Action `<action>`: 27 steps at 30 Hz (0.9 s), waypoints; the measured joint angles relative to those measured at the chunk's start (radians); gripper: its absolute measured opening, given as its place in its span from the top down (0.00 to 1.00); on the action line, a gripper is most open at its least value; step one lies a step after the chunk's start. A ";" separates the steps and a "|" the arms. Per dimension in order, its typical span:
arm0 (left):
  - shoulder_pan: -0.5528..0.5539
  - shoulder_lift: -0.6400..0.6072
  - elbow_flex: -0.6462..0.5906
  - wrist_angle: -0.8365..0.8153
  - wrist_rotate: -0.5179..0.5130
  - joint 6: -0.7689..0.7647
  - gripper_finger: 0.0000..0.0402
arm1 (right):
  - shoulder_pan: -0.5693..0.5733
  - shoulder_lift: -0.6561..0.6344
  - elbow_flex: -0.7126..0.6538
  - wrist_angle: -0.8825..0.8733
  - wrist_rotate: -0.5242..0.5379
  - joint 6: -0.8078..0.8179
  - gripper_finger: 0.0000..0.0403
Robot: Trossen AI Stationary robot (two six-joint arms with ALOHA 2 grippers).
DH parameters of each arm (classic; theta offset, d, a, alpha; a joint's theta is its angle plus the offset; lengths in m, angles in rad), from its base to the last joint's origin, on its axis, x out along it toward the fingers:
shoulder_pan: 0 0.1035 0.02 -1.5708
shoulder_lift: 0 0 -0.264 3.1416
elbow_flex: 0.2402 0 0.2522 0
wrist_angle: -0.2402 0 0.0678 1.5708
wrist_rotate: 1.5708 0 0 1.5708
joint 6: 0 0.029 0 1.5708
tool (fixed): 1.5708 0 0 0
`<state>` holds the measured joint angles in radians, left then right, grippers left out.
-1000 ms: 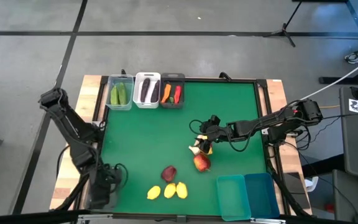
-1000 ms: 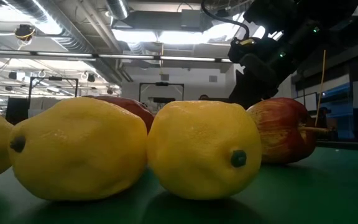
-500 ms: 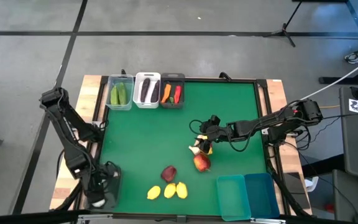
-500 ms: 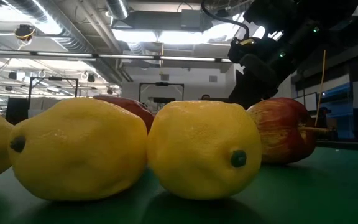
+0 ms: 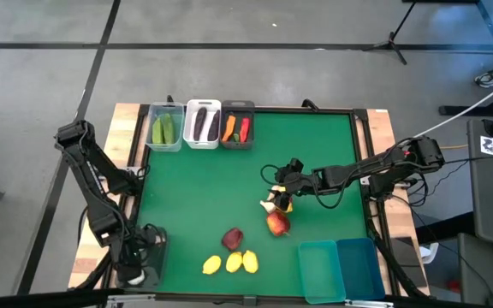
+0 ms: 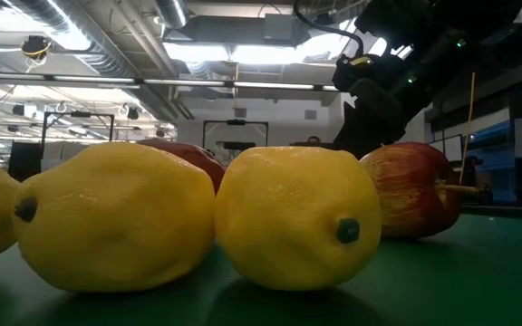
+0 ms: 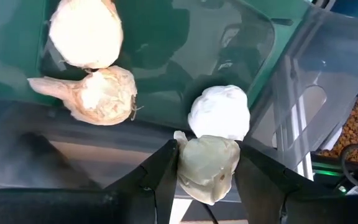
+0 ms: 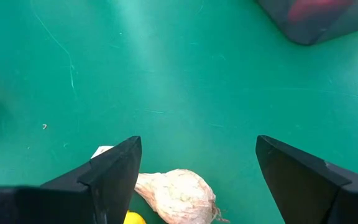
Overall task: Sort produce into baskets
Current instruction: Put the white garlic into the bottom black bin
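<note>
While the left gripper (image 7: 205, 171) is held low over a dark translucent bin (image 5: 151, 253) off the green table's (image 5: 204, 188) near-left corner, a garlic bulb (image 7: 209, 165) is clamped between its fingers — three bulbs (image 7: 87, 62) already lie inside. Mid-table, the right gripper (image 8: 197, 163) is stretched out, fingers apart, over another garlic (image 8: 178, 193).

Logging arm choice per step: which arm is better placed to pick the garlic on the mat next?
Right. The right gripper hangs open directly over the garlic bulb; the left gripper holds another garlic bulb at the dark translucent bin.
</note>
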<state>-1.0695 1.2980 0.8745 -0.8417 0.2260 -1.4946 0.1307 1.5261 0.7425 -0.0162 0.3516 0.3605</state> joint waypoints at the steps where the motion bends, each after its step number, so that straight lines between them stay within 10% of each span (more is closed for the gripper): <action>1: 0.002 0.000 0.000 0.008 0.000 0.001 0.65 | 0.000 0.000 0.000 0.000 0.000 0.000 0.21; 27: 0.095 0.000 0.000 0.063 -0.203 0.168 0.65 | 0.000 0.000 0.000 0.000 0.000 -0.010 0.21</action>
<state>-0.9749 1.2984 0.8745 -0.7784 0.0235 -1.3262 0.1307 1.5261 0.7425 -0.0163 0.3519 0.3508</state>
